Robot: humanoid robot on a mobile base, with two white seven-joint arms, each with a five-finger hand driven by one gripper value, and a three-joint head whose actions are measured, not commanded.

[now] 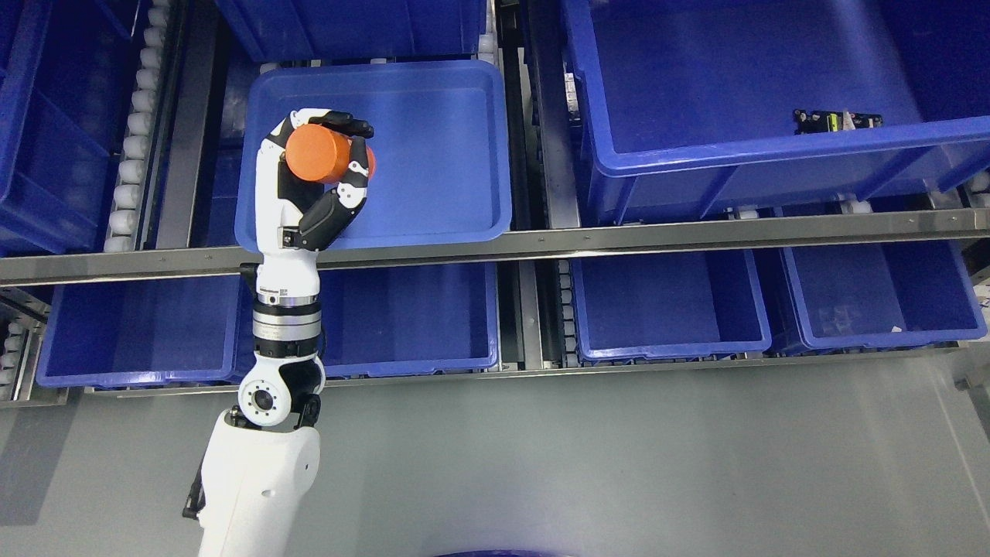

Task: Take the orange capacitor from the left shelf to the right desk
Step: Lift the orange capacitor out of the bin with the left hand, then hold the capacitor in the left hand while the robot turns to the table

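Orange capacitor gripped in curled fingers of left hand, raised above shallow blue tray near its left rim; small electronic part in larger bin alongside

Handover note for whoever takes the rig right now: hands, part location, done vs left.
Left hand: shut on the orange cylindrical capacitor, held over the shallow blue plastic tray on the upper shelf level.
Right hand: not in view.
Done: capacitor grasped.
Left: carry it to the right desk, which is not in view, and release it there.
Note: a small dark electronic part lies in the large blue bin to the right; not part of the job.
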